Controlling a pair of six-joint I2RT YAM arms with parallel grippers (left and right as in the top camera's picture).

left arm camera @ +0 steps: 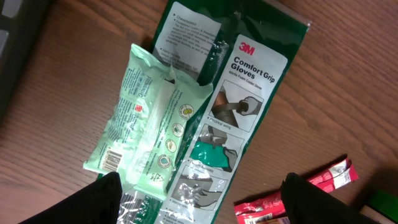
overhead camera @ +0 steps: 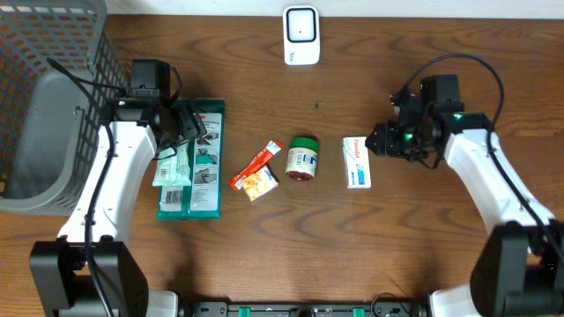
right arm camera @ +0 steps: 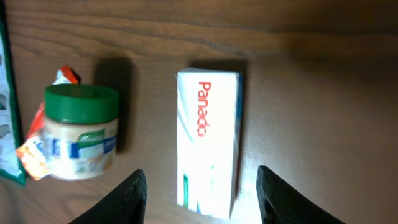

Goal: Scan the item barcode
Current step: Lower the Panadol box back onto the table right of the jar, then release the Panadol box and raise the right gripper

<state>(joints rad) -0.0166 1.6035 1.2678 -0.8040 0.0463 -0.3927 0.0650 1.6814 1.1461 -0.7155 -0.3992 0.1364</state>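
Note:
A white Panadol box (overhead camera: 356,162) (right arm camera: 207,143) lies flat on the wooden table. My right gripper (overhead camera: 376,141) (right arm camera: 202,202) hovers by its back right corner, open. The white barcode scanner (overhead camera: 300,35) stands at the back centre. My left gripper (overhead camera: 188,129) (left arm camera: 199,205) is open above a mint-green wipes pack (overhead camera: 174,164) (left arm camera: 149,118), which lies on a green 3M gloves pack (overhead camera: 201,158) (left arm camera: 249,81). Nothing is between its fingers (left arm camera: 93,202).
A green-lidded jar (overhead camera: 303,158) (right arm camera: 81,130) lies left of the box. A red and orange snack packet (overhead camera: 256,171) (left arm camera: 298,190) sits between the jar and the gloves pack. A grey mesh basket (overhead camera: 44,97) fills the far left.

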